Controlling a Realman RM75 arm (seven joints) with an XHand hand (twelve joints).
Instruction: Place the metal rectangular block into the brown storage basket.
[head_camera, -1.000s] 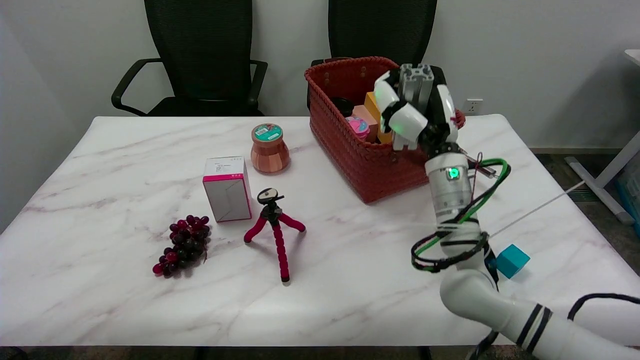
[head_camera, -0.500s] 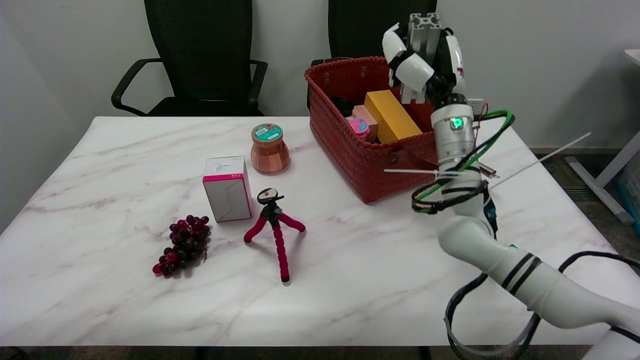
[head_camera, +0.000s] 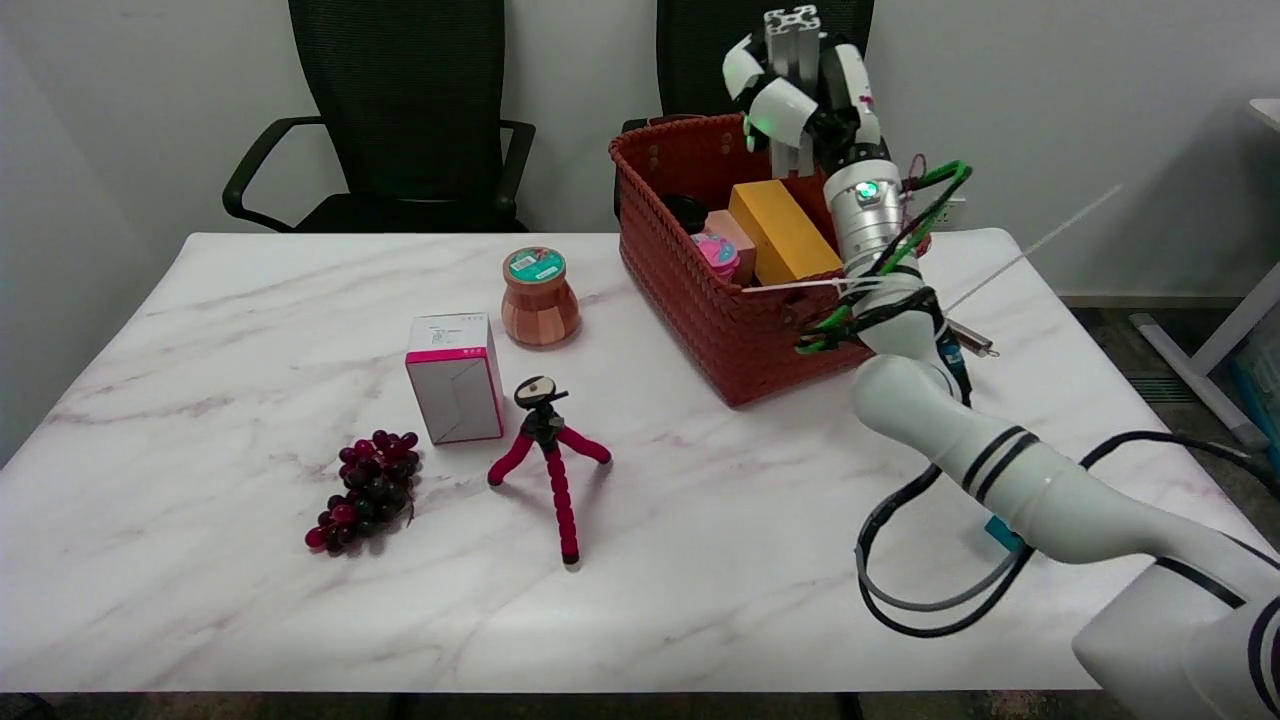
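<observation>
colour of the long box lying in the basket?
Yellow-orange. The box lies in the brown storage basket, clearest in the head view.

one view only, head camera. sits above the near edge of the marble table (head_camera: 250, 600), angled down and across toward the far wall. mid distance: nearly the whole tabletop fits, near edge at bottom of frame. two black chairs (head_camera: 400, 110) close the far side. right arm (head_camera: 1000, 470) enters from lower right. no second view to overlap with.
</observation>
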